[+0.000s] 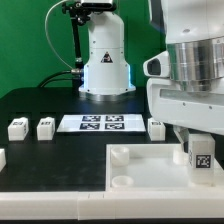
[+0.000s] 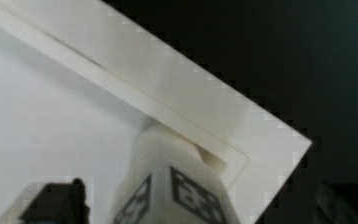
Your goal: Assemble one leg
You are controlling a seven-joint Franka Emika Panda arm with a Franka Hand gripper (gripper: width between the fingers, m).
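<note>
One leg, a small white block with a black-and-white tag, stands upright at the corner of the large flat white tray-like piece on the exterior view's right. My gripper is directly above and around it. In the wrist view the leg shows two tagged faces between my dark fingers. A gap shows on each side, so the gripper is open. The tray's corner rim lies just past the leg.
Two loose legs lie at the exterior view's left and another near my arm. The marker board lies behind them. The robot base stands at the back.
</note>
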